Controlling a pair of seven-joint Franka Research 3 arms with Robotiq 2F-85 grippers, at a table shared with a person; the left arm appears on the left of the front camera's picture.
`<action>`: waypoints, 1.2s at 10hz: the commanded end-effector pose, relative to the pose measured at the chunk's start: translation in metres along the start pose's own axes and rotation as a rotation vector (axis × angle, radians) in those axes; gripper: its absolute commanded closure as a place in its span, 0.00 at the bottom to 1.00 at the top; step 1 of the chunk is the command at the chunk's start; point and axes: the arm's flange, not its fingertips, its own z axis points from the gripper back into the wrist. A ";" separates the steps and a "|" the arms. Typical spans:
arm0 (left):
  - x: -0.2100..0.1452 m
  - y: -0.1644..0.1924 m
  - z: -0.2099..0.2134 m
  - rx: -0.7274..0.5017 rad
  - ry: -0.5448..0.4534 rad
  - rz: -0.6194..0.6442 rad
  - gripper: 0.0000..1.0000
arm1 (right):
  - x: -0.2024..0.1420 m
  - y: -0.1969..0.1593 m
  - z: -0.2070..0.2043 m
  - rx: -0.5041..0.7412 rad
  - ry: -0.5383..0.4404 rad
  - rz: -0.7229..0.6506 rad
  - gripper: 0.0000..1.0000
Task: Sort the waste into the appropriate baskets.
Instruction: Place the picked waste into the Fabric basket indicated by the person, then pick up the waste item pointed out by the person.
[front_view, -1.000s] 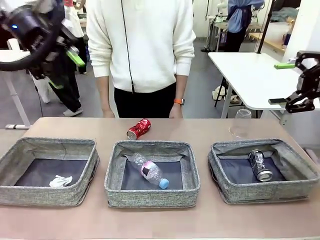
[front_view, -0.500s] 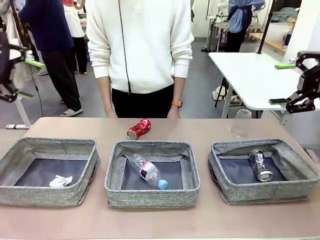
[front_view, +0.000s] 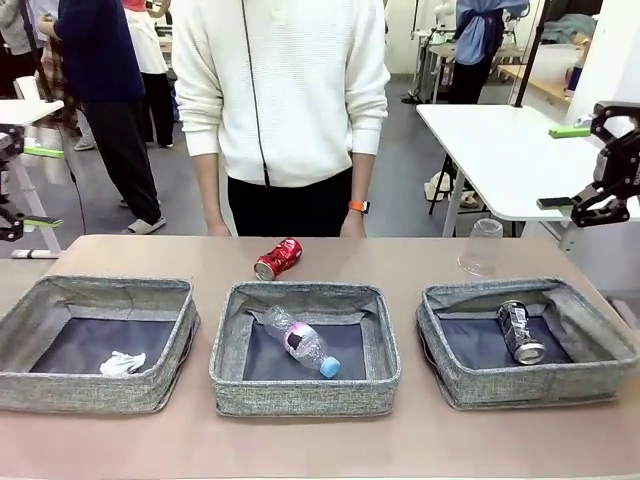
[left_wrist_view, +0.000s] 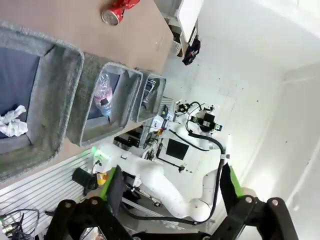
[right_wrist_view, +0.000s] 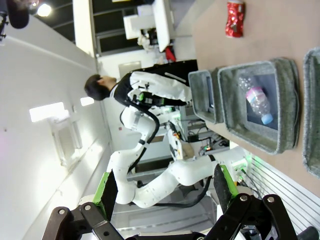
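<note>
Since a second ago the left claw (front_view: 50, 187) has swung down and outward; it now hangs far to the left of the middle basket (front_view: 304, 385), above counter (front_view: 320, 450) level, jaws spread wide and holding nothing. Far to the right of that basket, the right claw (front_view: 548, 167) has not shifted and is likewise wide open and empty.

A person (front_view: 285, 90) stands behind the middle basket at the counter's far edge. The left basket (front_view: 95, 390) and right basket (front_view: 530, 385) flank it in a row. A clear bottle (front_view: 300, 342) lies inside the middle basket. Behind and to the right of it, an upturned clear cup (front_view: 483, 246) stands on the counter, just beyond the right basket's far rim. A crushed red can (front_view: 278, 258) lies on its side just behind the middle basket's far rim, and a dark can (front_view: 521, 331) rests in the right basket. A crumpled paper ball (front_view: 121, 362) sits in the left basket.

The red can and cup look to be what is left. For the can, the claw should probably come down from above with its jaws across the narrow crushed body, clear of the basket rim, then carry it right to join the dark can. The cup is light and would need a gentle squeeze.
</note>
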 end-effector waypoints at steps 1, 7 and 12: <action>0.003 -0.006 0.002 0.029 -0.014 -0.008 0.00 | -0.002 0.000 0.000 -0.007 0.001 0.009 0.00; 0.003 -0.006 0.002 0.029 -0.014 -0.008 0.00 | -0.002 0.000 0.000 -0.007 0.001 0.009 0.00; 0.003 -0.006 0.002 0.029 -0.014 -0.008 0.00 | -0.002 0.000 0.000 -0.007 0.001 0.009 0.00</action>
